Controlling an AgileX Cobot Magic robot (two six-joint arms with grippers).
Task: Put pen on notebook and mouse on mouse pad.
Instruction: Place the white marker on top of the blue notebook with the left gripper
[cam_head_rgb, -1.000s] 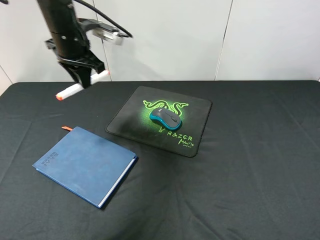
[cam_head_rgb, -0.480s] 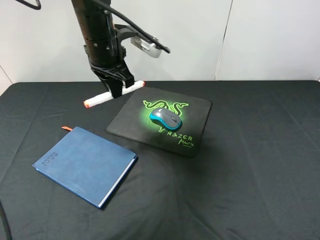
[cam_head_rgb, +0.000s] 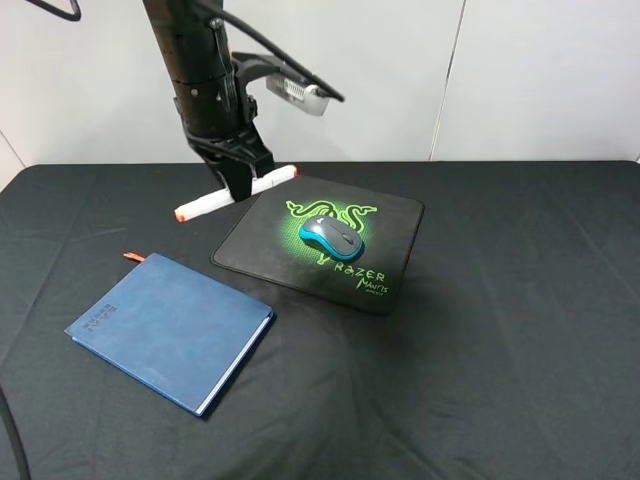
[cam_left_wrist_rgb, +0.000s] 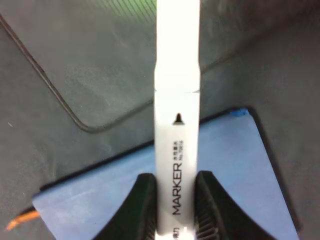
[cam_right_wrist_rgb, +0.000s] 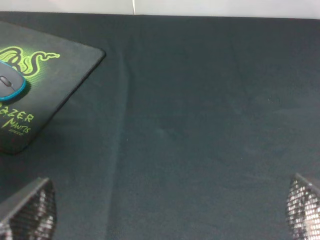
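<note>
My left gripper is shut on the white pen and holds it in the air above the table, off the mouse pad's far-left corner, orange-red end to the left. In the left wrist view the pen runs between the black fingers, over the dark blue notebook. The notebook lies flat at the front left. The grey and teal mouse sits on the black mouse pad, over its green logo. My right gripper is open above bare cloth, its mesh fingertips wide apart.
A black cloth covers the whole table. A white wall stands behind the far edge. The orange ribbon sticks out of the notebook's far corner.
The left arm carried the pen from the far left rightward toward the mouse pad's corner, and is still moving. Mouse and notebook stayed put.
</note>
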